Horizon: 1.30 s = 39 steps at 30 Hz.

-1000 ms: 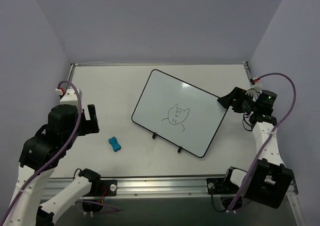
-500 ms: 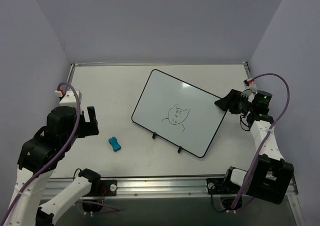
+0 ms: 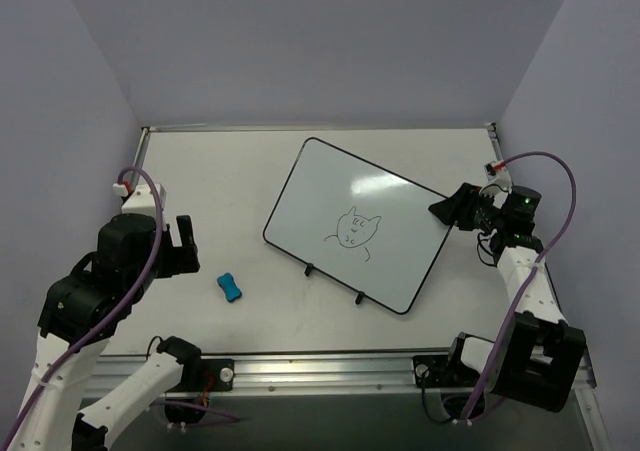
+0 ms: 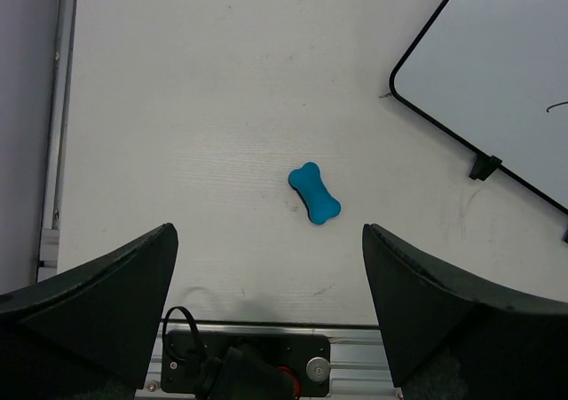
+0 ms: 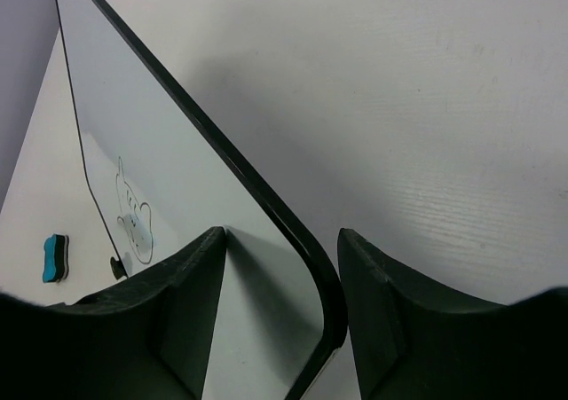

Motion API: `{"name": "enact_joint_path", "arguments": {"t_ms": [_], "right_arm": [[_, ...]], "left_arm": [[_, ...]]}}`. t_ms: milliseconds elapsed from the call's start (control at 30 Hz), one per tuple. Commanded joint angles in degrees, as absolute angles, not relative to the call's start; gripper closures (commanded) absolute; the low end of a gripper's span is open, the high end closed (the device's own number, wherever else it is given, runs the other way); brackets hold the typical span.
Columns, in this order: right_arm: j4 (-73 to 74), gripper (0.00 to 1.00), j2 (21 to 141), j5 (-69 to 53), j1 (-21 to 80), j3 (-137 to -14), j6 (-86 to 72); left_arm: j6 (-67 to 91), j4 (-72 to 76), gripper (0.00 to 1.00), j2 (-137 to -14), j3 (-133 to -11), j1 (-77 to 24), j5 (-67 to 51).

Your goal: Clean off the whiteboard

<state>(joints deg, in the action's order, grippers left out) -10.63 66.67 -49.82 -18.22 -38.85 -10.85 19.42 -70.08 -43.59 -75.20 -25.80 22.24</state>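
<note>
Black R gripper set astride the whiteboard at its right-hand corner; one finger over the glossy face, the other outside the rim; jaws part-spread, no pinch to be seen, gap showing on the face side; can't tell whether the outer finger touches the rim. Looks like prep to steady the board, not to wipe it.

L gripper spread wide, empty, hanging over bare table near the left side; holds nothing, touches nothing. Blue eraser lying flat on the table below it, framed between the fingers in the wrist view, well apart from them; near the board's left corner but not touching.

Board mid-table, turned at an angle, propped on two small feet along its near edge, so prob. tilted rather than flat. Cat doodle whole at centre, every line intact, no smear; rest of face clean.

Progress, judged from this: approx. nil on the erasing itself; arms positioned, nothing more. Left to do: drop L gripper onto eraser and grip it; carry it to the board; rub over the doodle till gone; likely w/ R gripper bracing the corner so the board does not slide or tip.
</note>
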Motion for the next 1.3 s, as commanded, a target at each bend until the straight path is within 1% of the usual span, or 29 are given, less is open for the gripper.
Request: {"name": "enact_joint_path", "arguments": {"t_ms": [0, 67, 133, 233, 267, 400, 500, 633, 733, 800, 867, 967, 1133, 1267], "right_arm": [[-14.5, 0.52, 62.67, -50.45, -17.49, -37.18, -9.75], [-15.03, 0.53, 61.35, -50.97, -17.14, -37.0, -9.58], [-14.77, 0.58, 60.91, -50.89, -16.44, -36.91, -8.53], [-13.89, 0.59, 60.21, -50.28, -15.56, -37.09, -7.65], [-13.63, 0.66, 60.03, -50.36, -15.38, -37.09, -6.86], [-13.1, 0.67, 58.89, -49.22, -14.33, -37.0, -5.45], [-12.48, 0.69, 58.36, -46.95, -13.71, -36.91, -4.4], [-13.36, 0.69, 56.87, -45.88, -13.18, -36.04, -3.61], [-14.76, 0.69, 55.38, -43.52, -12.83, -34.55, -2.82], [-14.94, 0.64, 54.58, -41.67, -12.57, -33.75, -3.25], [-14.24, 0.63, 54.05, -39.73, -12.57, -33.84, -3.34], [-12.22, 0.56, 54.4, -37.98, -12.57, -34.63, -3.08], [-13.18, 0.54, 53.0, -38.32, -12.39, -33.93, -3.86], [-14.68, 0.55, 52.65, -39.55, -12.39, -33.4, -4.48]], "left_arm": [[20.57, -69.43, 0.06, -43.68, -74.71, -25.93, 21.97], [20.66, -69.52, 0.06, -43.33, -74.71, -26.02, 22.24], [20.74, -69.7, 0.06, -43.24, -74.71, -26.02, 22.5], [21.27, -69.78, 0.06, -43.5, -74.71, -26.02, 22.94], [22.05, -69.87, 0.06, -43.77, -74.71, -25.93, 23.03], [26.27, -69.7, 0.06, -45.09, -73.83, -26.02, 23.47], [31.54, -70.75, 0.06, -47.02, -72.6, -26.02, 26.71], [40.32, -72.77, 0.06, -48.87, -69.79, -26.02, 31.19], [44.55, -71.46, 0.06, -48.95, -66.1, -26.01, 30.5], [45.79, -71.02, 0.06, -49.22, -65.83, -26.02, 29.88], [46.32, -70.32, 0.06, -49.13, -65.92, -26.02, 30.23], [48.24, -69.17, 0.06, -49.83, -64.87, -26.01, 30.76], [53.51, -66.27, 0.06, -53.96, -59.95, -26.02, 30.85], [59.67, -64.08, 0.06, -58.17, -57.13, -26.02, 31.02]]}}
